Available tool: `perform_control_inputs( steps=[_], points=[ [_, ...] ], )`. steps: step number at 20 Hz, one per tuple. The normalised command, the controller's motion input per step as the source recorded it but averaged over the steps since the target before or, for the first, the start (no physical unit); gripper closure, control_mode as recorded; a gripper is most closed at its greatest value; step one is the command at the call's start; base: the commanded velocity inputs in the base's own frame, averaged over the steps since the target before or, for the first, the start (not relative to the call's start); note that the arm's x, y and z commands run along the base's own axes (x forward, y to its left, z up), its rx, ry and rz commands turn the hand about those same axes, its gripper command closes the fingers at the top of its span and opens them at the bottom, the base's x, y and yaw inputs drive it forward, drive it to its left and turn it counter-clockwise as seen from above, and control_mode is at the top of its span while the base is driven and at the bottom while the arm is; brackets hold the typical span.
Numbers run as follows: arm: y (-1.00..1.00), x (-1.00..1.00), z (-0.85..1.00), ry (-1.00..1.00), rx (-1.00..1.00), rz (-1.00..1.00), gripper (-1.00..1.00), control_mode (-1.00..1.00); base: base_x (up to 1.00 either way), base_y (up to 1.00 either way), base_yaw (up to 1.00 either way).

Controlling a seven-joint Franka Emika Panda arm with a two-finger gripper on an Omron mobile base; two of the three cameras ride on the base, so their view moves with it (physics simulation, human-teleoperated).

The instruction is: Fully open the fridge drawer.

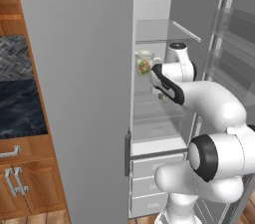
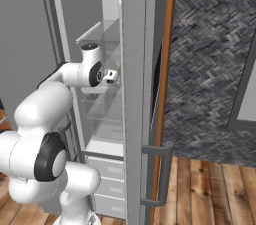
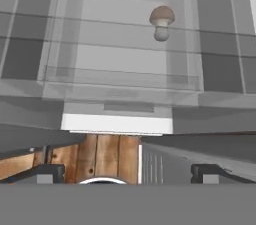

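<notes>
Gripper (image 3: pixel 127 173): jaws spread wide, holding nothing, inside the open fridge.
Fridge drawer (image 3: pixel 125 76): one clear bin, just ahead of the fingertips, below the glass shelves.
Mushroom (image 3: pixel 161 21): one, in the drawer.
Mug (image 1: pixel 144 62): one, on a shelf.
White drawer fronts (image 1: pixel 152 183): three, stacked below.

The fridge stands open, and the arm reaches into its middle section. A glass shelf (image 1: pixel 167 33) closes off the room above the wrist, and a mug (image 1: pixel 144 62) sits just to the left of it, close enough to be knocked. Below, the clear drawer (image 3: pixel 122 76) spans the full width, its front wall facing the gripper (image 3: pixel 127 173), whose jaws stand wide apart. A mushroom (image 3: pixel 161 22) lies deeper inside it. The door (image 2: pixel 135 94) hems in the right side.
</notes>
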Motion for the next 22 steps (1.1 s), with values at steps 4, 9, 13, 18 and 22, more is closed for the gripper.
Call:
perform_control_inputs(
  steps=[4, 9, 13, 18, 22],
  points=[
    [-0.1, 0.26, -0.26, -0.08, 0.15, 0.0, -1.0, -1.0, 0.0, 0.0, 0.0],
    [0.0, 0.23, -0.23, -0.21, 0.0, 0.0, -1.0, -1.0, 0.0, 0.0, 0.0],
    [0.0, 0.08, -0.42, -0.15, -0.02, 0.0, -1.0, -1.0, 0.0, 0.0, 0.0],
    [0.0, 0.19, -0.18, -0.04, 0.0, 0.0, -1.0, -1.0, 0.0, 0.0, 0.0],
    [-0.02, 0.26, 0.0, 0.0, 0.0, 0.0, -1.0, -1.0, 0.0, 0.0, 0.0]
  ],
)
